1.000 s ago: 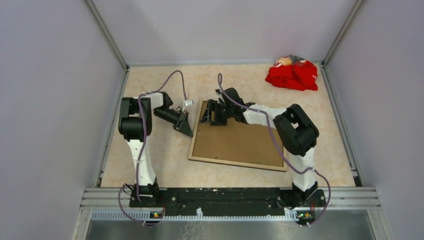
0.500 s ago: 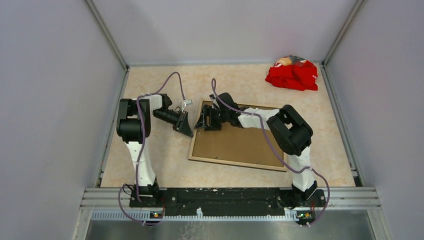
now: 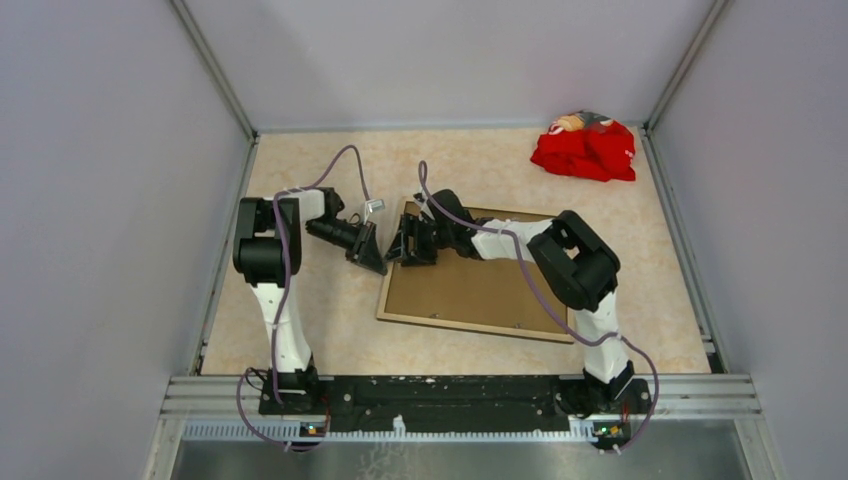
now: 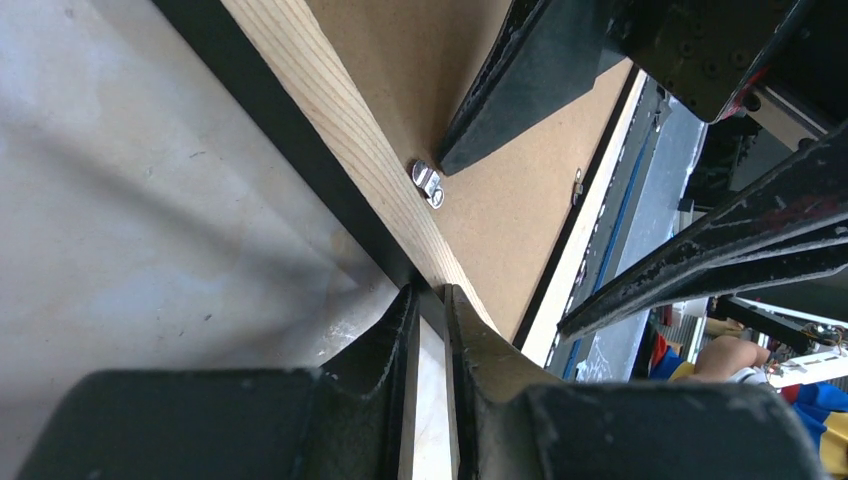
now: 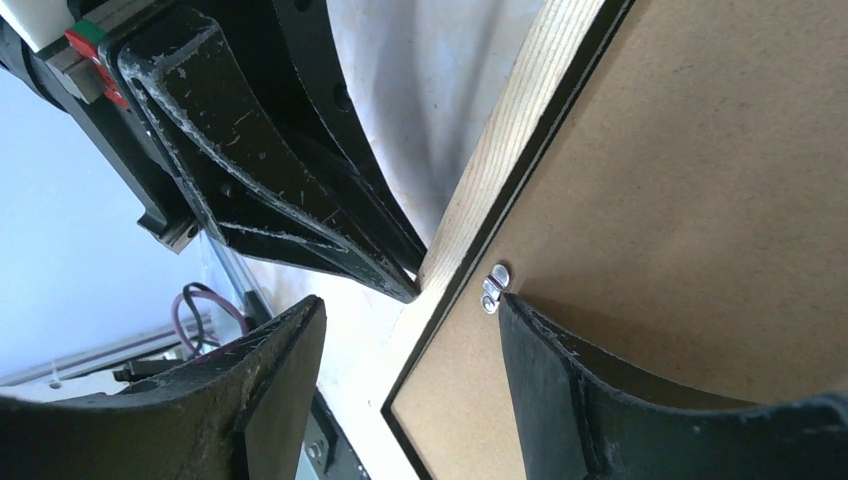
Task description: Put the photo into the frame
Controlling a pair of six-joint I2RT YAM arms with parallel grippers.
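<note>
A: Where is the large thin-edged rectangular frame with the light tan wood back?
B: It lies back up on the beige counter, with a plain brown backing board inside it.
A: And the left end effector?
B: Its 2 fingers are almost together, tips at the frame's left edge. Whether they pinch it, I cannot tell.
A: The right end effector?
B: Open, holding nothing. 1 finger is over the board beside a small metal tab, the other outside the frame.
</note>
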